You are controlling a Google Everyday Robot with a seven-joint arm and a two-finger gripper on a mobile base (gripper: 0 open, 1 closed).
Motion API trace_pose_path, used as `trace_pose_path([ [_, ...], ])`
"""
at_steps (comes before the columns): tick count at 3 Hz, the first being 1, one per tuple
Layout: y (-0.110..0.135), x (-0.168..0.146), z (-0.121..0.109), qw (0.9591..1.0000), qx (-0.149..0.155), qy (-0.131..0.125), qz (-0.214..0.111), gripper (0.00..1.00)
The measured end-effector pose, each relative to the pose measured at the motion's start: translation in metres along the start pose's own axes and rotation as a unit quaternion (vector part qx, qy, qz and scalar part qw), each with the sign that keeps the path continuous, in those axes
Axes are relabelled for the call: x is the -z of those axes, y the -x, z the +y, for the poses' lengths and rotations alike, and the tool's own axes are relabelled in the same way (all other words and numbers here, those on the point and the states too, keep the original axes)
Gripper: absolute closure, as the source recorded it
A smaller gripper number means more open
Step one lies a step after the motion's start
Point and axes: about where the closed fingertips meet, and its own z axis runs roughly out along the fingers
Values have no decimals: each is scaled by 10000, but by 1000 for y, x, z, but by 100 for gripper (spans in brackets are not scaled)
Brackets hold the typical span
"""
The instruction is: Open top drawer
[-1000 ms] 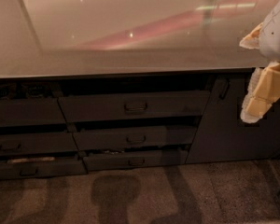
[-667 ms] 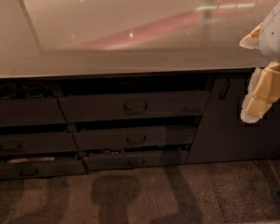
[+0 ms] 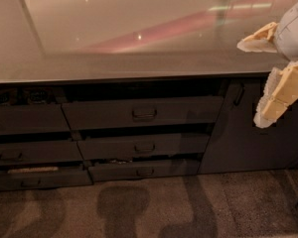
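Observation:
The top drawer point(image 3: 188, 112) is the widest dark grey front in the middle stack, just under the counter edge, with a small loop handle point(image 3: 144, 114) at its centre. A dark gap shows above it. My gripper point(image 3: 251, 83) hangs at the right edge of the camera view, in front of the counter edge and well to the right of the drawer handle. Its cream fingers point(image 3: 278, 95) are spread apart and hold nothing. It touches no drawer.
A long glossy grey counter top point(image 3: 139, 38) runs across the view. Two narrower drawers point(image 3: 145, 147) sit below the top one, with more drawers at the left point(image 3: 25, 120). A tall plain cabinet door point(image 3: 248, 143) is at the right. Carpet point(image 3: 154, 207) lies in front.

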Motion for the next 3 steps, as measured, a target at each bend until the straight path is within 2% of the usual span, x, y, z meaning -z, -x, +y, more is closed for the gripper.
trace_pose_path([
  [1, 1, 0, -1, 10000, -2, -4, -3, 0],
  [3, 14, -20, 52, 9993, 363, -43, -56, 0],
])
